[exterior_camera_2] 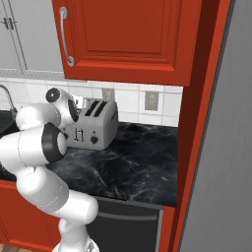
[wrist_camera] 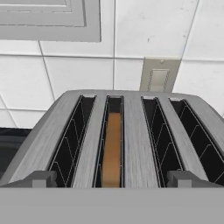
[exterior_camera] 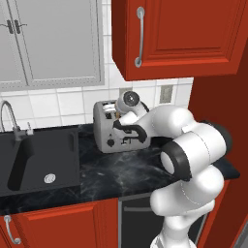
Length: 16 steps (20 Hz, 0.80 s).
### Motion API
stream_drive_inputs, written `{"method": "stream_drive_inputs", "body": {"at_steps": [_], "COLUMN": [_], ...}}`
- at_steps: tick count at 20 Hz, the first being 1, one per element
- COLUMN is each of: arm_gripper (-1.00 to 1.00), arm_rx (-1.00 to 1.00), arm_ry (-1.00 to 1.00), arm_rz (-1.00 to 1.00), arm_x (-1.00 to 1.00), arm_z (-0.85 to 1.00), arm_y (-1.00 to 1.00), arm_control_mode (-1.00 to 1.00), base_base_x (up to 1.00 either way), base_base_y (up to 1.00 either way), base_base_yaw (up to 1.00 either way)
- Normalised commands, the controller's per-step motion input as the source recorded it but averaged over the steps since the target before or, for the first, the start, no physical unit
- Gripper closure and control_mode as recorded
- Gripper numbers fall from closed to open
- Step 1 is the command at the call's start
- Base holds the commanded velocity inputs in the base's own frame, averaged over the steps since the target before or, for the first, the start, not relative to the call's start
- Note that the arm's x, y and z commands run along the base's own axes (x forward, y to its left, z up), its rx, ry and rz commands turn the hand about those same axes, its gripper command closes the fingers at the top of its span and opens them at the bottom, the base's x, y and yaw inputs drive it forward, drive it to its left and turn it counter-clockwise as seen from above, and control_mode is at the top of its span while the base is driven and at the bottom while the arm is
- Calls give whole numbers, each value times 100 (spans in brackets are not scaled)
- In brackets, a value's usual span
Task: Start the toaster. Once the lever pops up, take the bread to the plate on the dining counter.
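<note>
Silver-grey toaster (exterior_camera: 116,128) at centre frame on black marble bench (exterior_camera: 126,169), brown bread (wrist_camera: 113,148) sunk in second slot from left in hand view, tool (wrist_camera: 111,179) just above the slots with dark fingertips (wrist_camera: 41,178) spread wide apart, gripping nothing

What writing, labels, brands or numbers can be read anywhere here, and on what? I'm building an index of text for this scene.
None can be read.
toaster: front shows dark knobs and lever slots, no lettering; its top is plain brushed metal.
wall plate: blank.
red cabinet door: no label.
bread: plain.
</note>
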Motion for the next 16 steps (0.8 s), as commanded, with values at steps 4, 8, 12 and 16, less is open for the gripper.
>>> {"method": "stream_drive_inputs", "body": {"at_steps": [4,8,12,16], "arm_gripper": [-100,-100,-100,-100], "arm_rx": [0,0,0,0], "arm_ry": [0,0,0,0], "arm_rz": [0,0,0,0], "arm_x": [0,0,0,0], "arm_z": [0,0,0,0], "arm_y": [0,0,0,0], "arm_control_mode": [-100,-100,-100,-100], "base_base_x": [0,0,0,0], "base_base_y": [0,0,0,0], "base_base_yaw": [0,0,0,0]}}
